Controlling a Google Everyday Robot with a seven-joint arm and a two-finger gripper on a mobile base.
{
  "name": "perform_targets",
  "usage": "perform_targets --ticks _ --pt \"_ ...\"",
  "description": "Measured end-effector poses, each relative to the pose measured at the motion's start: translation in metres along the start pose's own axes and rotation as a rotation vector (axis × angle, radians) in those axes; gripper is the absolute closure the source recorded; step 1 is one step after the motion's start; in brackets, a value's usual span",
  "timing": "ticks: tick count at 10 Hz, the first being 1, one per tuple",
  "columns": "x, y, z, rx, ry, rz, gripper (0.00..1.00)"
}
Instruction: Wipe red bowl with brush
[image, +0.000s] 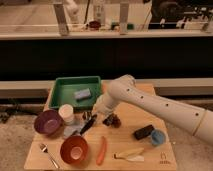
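A round orange-red plastic bowl, the red bowl (74, 149), sits upright near the front left of a pale wooden table (125, 127). Its inside is a lighter orange. The brush (86, 125) is slim and black, with a long handle. It slants from upper right down to lower left, and its lower end lies just behind the bowl's far rim. I cannot tell whether it touches the rim.

The white arm reaches in from the right, and the gripper (96, 115) hangs over the middle of the table, behind and to the right of the red bowl. Its fingers pinch the upper end of the brush, so the bowl lies in front and to the left of them, about a brush length away.

A purple bowl (47, 122) stands to the left behind the red one, with a white cup (66, 112) beside it. A green tray (60, 92) lies further back.
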Motion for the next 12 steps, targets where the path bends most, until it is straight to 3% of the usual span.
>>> perform_targets --ticks 3,4,6,12 --pt "-0.033 0.014 -0.005 -0.048 -0.114 -0.060 1.00" --pt "-0.039 0.016 -0.008 -0.053 -0.134 -0.072 1.00" --pt "-0.049 0.019 -0.012 -0.061 -0.159 -0.092 1.00" --pt "-0.093 -0.011 0.004 -0.098 -0.192 -0.157 1.00"
